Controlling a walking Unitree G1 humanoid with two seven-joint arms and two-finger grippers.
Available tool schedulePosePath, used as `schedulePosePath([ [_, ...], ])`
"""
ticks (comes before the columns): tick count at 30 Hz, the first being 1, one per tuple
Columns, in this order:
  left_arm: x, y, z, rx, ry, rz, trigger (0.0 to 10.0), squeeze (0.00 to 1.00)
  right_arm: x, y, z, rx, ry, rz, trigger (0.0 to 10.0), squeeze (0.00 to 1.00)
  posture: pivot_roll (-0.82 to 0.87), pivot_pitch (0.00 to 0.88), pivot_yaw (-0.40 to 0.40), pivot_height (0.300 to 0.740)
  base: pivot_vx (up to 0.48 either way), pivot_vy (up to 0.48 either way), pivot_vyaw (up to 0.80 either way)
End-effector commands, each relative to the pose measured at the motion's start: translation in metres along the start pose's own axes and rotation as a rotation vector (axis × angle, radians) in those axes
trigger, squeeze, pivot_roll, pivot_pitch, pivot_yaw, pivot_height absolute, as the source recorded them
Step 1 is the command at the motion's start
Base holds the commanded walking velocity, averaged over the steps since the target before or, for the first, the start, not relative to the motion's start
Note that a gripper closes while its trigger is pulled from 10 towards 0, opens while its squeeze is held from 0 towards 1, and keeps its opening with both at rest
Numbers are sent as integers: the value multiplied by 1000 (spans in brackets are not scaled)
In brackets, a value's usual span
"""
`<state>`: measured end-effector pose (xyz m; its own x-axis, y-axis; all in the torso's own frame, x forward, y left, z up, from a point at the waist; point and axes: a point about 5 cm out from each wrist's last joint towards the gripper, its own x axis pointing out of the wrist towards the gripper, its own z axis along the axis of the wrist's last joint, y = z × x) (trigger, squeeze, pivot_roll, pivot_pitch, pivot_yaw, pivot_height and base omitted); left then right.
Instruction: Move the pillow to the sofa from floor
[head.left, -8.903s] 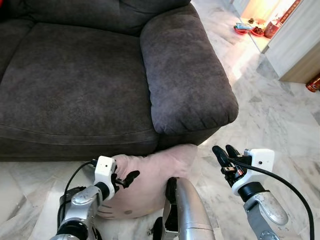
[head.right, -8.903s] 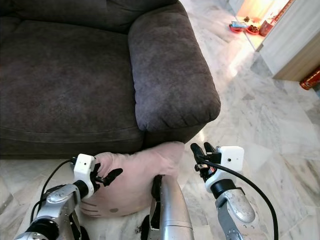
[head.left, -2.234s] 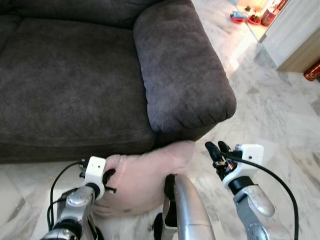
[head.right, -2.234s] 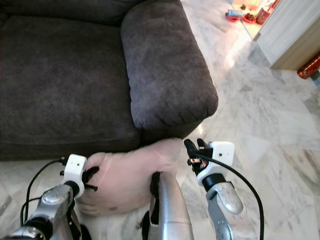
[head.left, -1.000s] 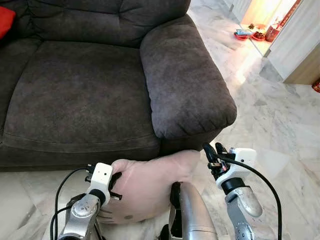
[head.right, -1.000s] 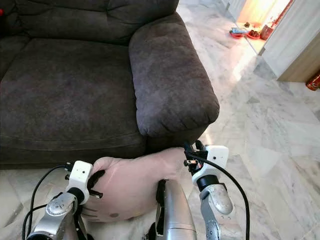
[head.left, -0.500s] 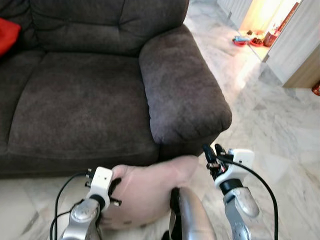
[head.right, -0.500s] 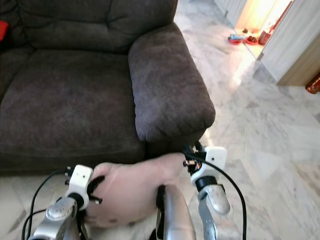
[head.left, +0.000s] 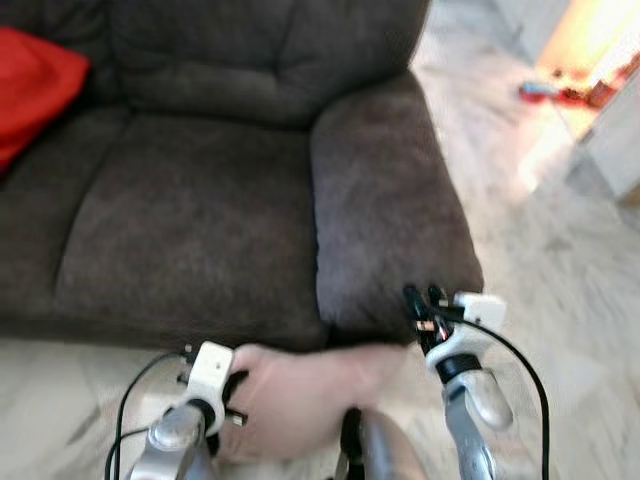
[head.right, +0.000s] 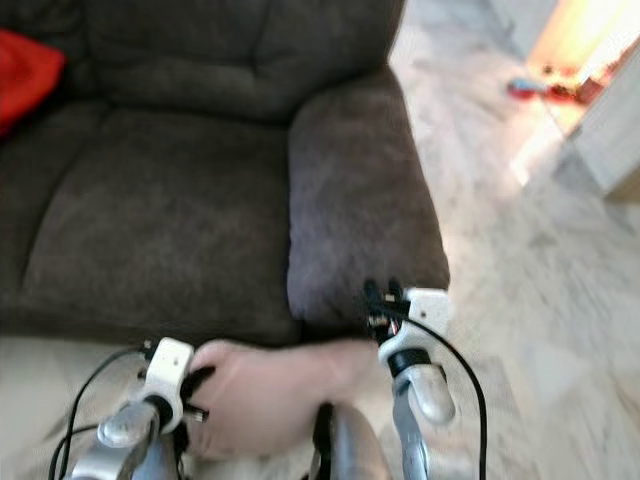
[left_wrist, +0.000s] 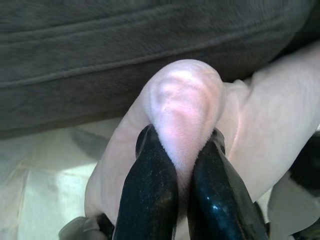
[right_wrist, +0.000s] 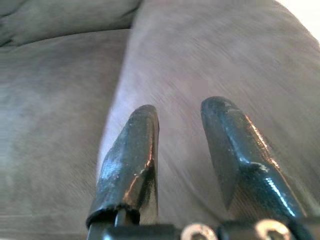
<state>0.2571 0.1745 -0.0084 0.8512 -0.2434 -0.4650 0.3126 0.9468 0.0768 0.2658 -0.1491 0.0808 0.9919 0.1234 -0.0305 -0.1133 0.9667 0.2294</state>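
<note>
A pale pink pillow (head.left: 310, 390) hangs low in front of the dark grey sofa (head.left: 190, 220), just below the seat's front edge. My left gripper (head.left: 233, 392) is shut on the pillow's left corner. In the left wrist view, a fold of the pillow (left_wrist: 182, 105) bulges out between the two black fingers (left_wrist: 150, 185). My right gripper (head.left: 421, 301) is open and holds nothing. It is raised at the pillow's right end, in front of the armrest (head.left: 385, 200). In the right wrist view, the right gripper (right_wrist: 181, 107) has only sofa fabric showing between its fingers.
A red cushion (head.left: 30, 80) lies on the sofa's far left. Pale marble floor (head.left: 560, 270) spreads out to the right, with small red items (head.left: 560, 92) far back by a bright doorway. The head views are blurred.
The camera has swung up and left, so more of the sofa back and the red cushion show. The left gripper still holds the pillow. The right gripper now stands before the armrest front.
</note>
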Motion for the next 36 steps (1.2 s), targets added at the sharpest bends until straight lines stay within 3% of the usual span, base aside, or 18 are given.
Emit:
schedulePosePath([
  [1, 0, 24, 43, 45, -199, 91, 10000, 0, 0, -2, -1, -7, 2, -8, 10000, 0, 15, 46, -91, 697, 0, 0, 0],
  [24, 1, 21, 56, 35, -261, 81, 10000, 0, 14, -8, 5, 3, -46, -26, 10000, 0, 30, 0, -73, 697, 0, 0, 0],
  [28, 0, 21, 61, 43, -291, 86, 10000, 0, 17, -9, 5, 4, -52, -27, 10000, 0, 33, 0, -70, 697, 0, 0, 0],
  [31, -10, 19, 74, 124, -396, 147, 10000, 0, 18, -9, 7, -1, -64, -26, 10000, 0, 36, 0, -67, 697, 0, 0, 0],
  [36, -19, 12, 81, 147, -459, 156, 10000, 0, 16, -13, 6, -5, -63, -29, 10000, 0, 39, 0, -68, 697, 0, 0, 0],
])
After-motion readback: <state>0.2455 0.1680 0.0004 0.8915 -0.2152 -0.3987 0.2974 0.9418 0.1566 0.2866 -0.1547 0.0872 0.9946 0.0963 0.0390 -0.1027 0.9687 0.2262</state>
